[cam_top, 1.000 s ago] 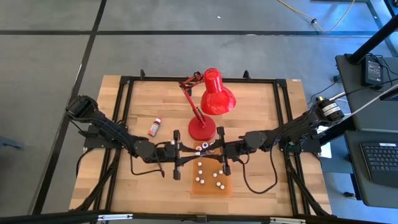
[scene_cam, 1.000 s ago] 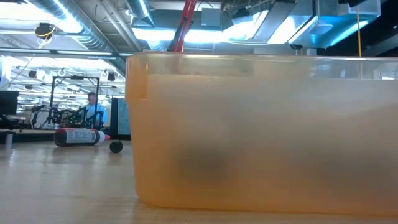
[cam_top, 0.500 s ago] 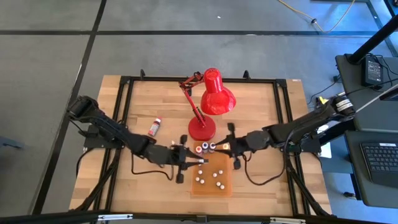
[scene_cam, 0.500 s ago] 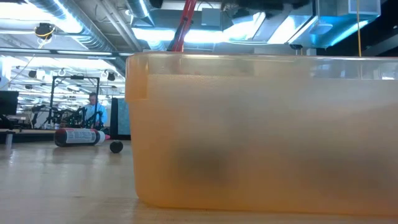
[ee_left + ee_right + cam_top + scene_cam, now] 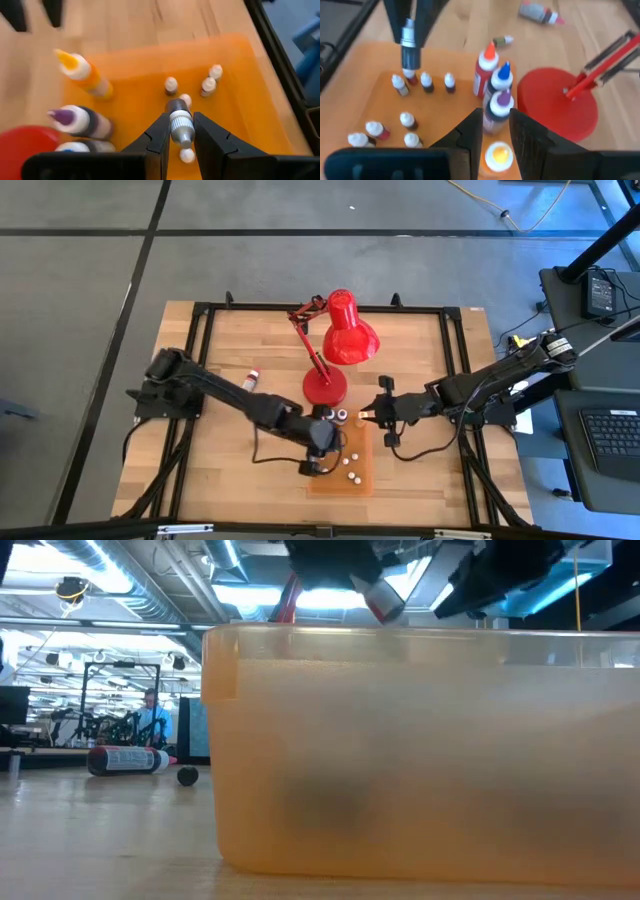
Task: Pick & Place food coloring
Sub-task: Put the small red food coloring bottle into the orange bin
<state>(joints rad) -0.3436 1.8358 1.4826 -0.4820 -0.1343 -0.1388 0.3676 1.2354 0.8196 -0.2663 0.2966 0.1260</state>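
A translucent orange tray [image 5: 362, 482] sits near the table's front edge, with several tiny white-capped food coloring bottles [image 5: 171, 85] standing in it. My left gripper [image 5: 325, 452] hangs over the tray's left part, shut on one tiny bottle [image 5: 181, 127] with a pale ribbed cap. Larger dropper bottles with orange, blue and purple caps [image 5: 498, 107] stand in a row inside the tray, along its far end. At the row's right end is a yellow-capped bottle [image 5: 82, 75]. My right gripper [image 5: 373, 416] is over it, its fingers a little apart and clear of it in the left wrist view. My left gripper pinches the tiny bottle at its ribbed cap end [image 5: 409, 34] between its two fingertips [image 5: 161, 131]. The fingers slant down from the table's left. The bottle's dark body [image 5: 412, 59] hangs below them, clear of the tray and the bottles standing in it.
A red desk lamp [image 5: 338, 340] stands behind the row on its round base [image 5: 555, 105]. A larger bottle [image 5: 248, 383] lies on the table's left part, and a small one [image 5: 502, 40] lies nearer. The tray's wall [image 5: 400, 770] fills the low view.
My left gripper has gone toward the table's right and near edges, from beside the bottle row to above the tray, and has tipped. My right gripper has drawn back toward the right edge and tipped, so the yellow-capped bottle now shows beside it.
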